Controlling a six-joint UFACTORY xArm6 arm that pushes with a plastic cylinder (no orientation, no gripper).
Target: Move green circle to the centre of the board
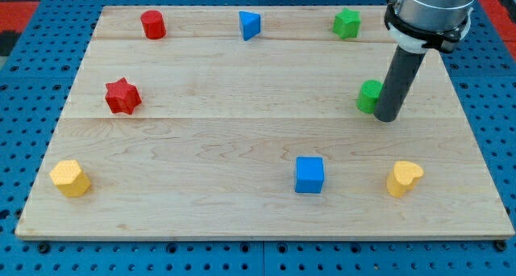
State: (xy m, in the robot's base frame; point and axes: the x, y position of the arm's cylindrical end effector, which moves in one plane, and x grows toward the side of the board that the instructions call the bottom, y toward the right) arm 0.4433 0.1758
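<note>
The green circle (369,96) sits at the view's right side of the wooden board (242,139), about mid-height. My tip (388,117) rests on the board right against the green circle's right side, partly hiding it. The rod rises from there to the arm's flange at the view's top right.
A green star (347,23), a blue triangle (250,25) and a red cylinder (153,24) stand along the view's top. A red star (122,96) is at the left. A yellow block (70,178), a blue cube (309,175) and a yellow heart (404,179) lie along the bottom.
</note>
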